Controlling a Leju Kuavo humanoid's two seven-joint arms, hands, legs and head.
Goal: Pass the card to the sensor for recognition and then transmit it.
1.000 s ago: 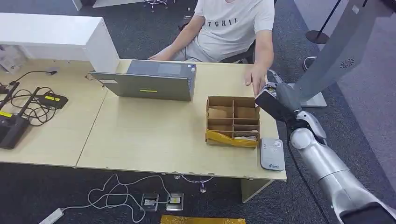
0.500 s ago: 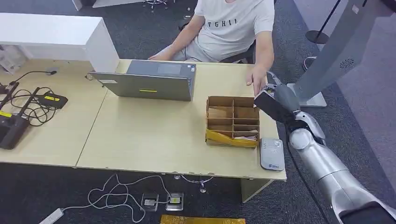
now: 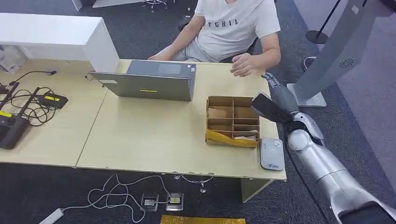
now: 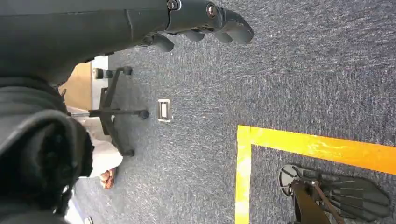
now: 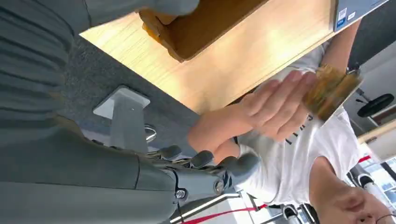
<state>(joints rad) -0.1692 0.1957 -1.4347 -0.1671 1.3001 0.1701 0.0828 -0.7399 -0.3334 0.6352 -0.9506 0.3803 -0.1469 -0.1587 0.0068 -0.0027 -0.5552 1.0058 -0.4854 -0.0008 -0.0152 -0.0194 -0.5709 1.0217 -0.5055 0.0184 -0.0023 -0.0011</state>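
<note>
With the card (image 5: 332, 89) in the person's hand (image 3: 243, 65) at three o'clock, the right hand (image 3: 276, 100), fingers loosely apart and empty, risks clipping the cardboard box (image 3: 232, 121) while pulling away.

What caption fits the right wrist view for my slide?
Person's hand holds the card beyond the robot's empty right hand.

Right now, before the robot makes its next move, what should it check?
1. Card passed on: ok. The person's hand holds the card.
2. Right robot hand empty: ok, fingers apart with nothing in them.
3. Person's hand apart from the right robot hand: ok, a gap shows between them in the head view.
4. Card recognised by the sensor: cannot tell.
5. Room to pull back: not ok, the cardboard box sits close beside that hand.
6. Left robot hand idle: ok, it hangs over the carpet holding nothing.
</note>
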